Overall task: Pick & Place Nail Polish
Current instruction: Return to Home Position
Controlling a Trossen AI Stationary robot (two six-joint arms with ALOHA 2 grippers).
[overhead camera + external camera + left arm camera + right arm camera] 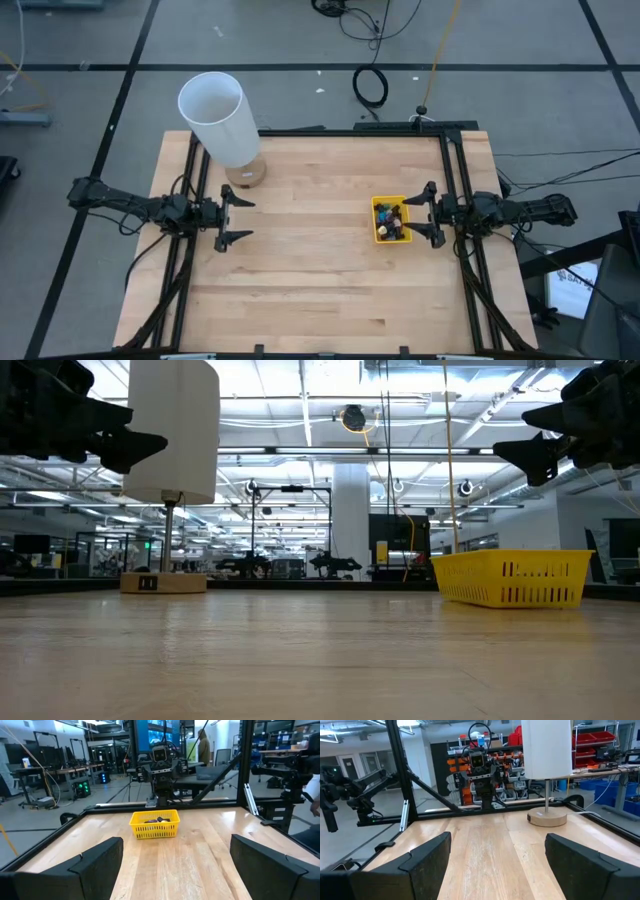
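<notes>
the left gripper (247, 219) hangs over the table's (320, 290) left side, its two fingers spread wide and holding nothing. the left wrist view shows bare wood between them. beyond it, toward the far edge, a white cylinder (220, 115) stands on a round wooden base (246, 173). on the right side, a yellow bin (377, 237) holds the nail polish (391, 220), a heap of small bottles in blue, white and dark tones. the right gripper (422, 213) sits just right of the bin, fingers also spread and empty, tips near the bin's right wall and apart from the bottles.

only the high view shows the bottles' colours. the low view gives just the bin's slotted wall, bottles hidden, with both grippers raised above the table. the left wrist view catches a few dark caps over the rim. the right wrist view misses the bin and looks across to the cylinder and the left arm.
</notes>
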